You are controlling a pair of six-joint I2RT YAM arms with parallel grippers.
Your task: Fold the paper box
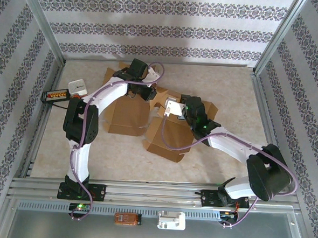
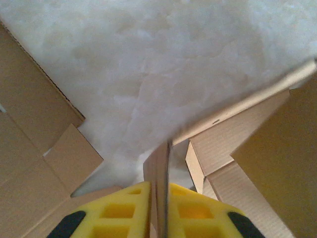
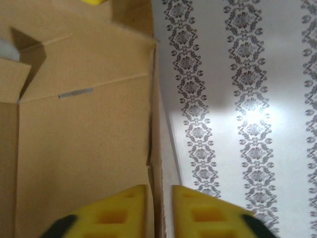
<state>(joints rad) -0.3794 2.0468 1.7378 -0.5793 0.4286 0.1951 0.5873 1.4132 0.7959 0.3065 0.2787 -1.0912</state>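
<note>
I read: L grip (image 2: 159,192) pinching box flap (image 2: 157,161) | R grip (image 3: 159,192) narrowly parted astride box wall (image 3: 154,144) | bench (image 1: 231,91) centre

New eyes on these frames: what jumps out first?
A brown cardboard box sprawls half-flat in the middle of the top view. In the left wrist view, the left gripper pinches one of its thin flaps edge-on. In the right wrist view, the right gripper straddles a box wall, fingers slightly apart, with patterned wallpaper beside it.
</note>
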